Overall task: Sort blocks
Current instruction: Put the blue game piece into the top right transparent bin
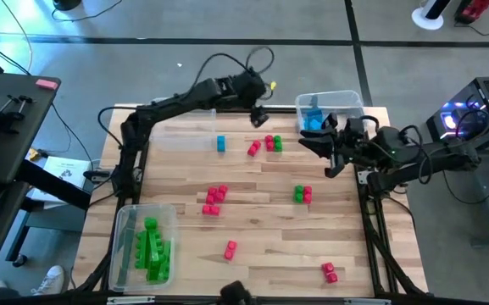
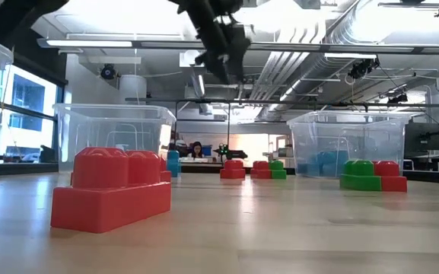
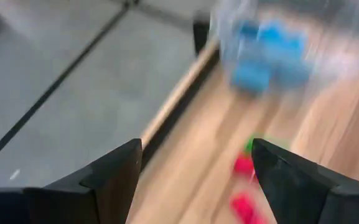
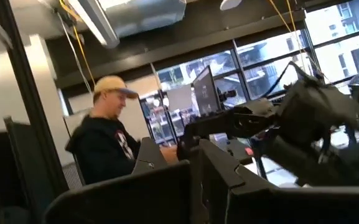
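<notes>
the left gripper [image 1: 259,116] hangs high over the table's far edge, about 12 o'clock from the table's middle, fingers [image 3: 114,177] spread wide with nothing between them. just to its 3 o'clock sits the blue bin [image 1: 356,105], blue blocks [image 1: 313,118] already in it. the right gripper [image 1: 327,152] waits at the table's 2 o'clock edge, beside that bin, clenched on nothing.

the blocks lie scattered. one blue block [image 1: 220,144] stands alone at 11 o'clock of centre. a red-and-green cluster [image 1: 271,143] sits just below the left gripper, with a red piece [image 1: 253,149] beside it. a red group [image 1: 214,200] lies near the middle, a green-and-red pair [image 1: 302,194] at 3 o'clock of it, a single red [image 1: 230,249] toward 6 o'clock and another red [image 1: 330,272] at 5 o'clock. the green bin [image 1: 129,222] at 7 o'clock holds a heap of green blocks [image 1: 154,249]. a third clear bin [image 1: 185,135] at 11 o'clock looks empty, though it is hard to be sure.

judging by looks, these are light, hollow, rigid plastic, smooth-sided with studs on top. they should not crush, but could skid on the wood or twist out of a corner pinch. best taken across two flat opposite sides, low on the body, jaws square to the faces; where blocks touch, approach from the free sides.
</notes>
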### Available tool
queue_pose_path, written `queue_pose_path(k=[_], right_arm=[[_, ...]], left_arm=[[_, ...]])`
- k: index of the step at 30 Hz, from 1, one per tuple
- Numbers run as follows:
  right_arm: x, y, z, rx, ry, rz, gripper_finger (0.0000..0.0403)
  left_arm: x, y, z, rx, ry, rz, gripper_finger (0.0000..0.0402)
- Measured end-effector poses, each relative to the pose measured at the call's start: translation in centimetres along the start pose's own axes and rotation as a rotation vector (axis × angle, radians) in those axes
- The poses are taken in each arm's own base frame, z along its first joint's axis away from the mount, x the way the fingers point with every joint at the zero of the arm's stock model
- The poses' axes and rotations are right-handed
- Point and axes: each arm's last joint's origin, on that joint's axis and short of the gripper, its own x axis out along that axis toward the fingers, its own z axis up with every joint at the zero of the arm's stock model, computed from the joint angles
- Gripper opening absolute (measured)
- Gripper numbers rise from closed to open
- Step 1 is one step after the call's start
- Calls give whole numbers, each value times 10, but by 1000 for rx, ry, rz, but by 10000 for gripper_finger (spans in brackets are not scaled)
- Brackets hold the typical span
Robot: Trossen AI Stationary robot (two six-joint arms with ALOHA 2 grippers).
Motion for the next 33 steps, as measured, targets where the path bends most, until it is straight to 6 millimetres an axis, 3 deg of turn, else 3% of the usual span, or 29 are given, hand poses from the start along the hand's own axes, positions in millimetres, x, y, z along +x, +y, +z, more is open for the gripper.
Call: queue_pose_path(k=[4, 6, 9, 11, 14, 21, 25, 33], right_arm=[[0, -2, -6, -52, 62, -16, 0], [0, -4, -9, -56, 89, -25, 0], [0, -4, -12, -41, 119, -33, 0], [0, -5, -12, -28, 126, -35, 0], [-1, -5, -13, -26, 136, -37, 0], [-1, -5, -14, -54, 146, -37, 0], [-1, -5, -15, -53, 149, -38, 0], [-1, -5, -17, -54, 172, -39, 0]], left_arm=[[17, -9, -21, 106, 170, 0, 241], [33, -13, -36, 195, 259, -6, 185], [55, -19, -60, 310, 425, -10, 62], [60, -19, -69, 331, 504, -18, 18], [64, -15, -77, 410, 597, -44, 7], [95, -22, -102, 522, 766, -103, 0], [108, -26, -120, 625, 907, -26, 0], [103, -24, -122, 621, 951, 42, 0]])
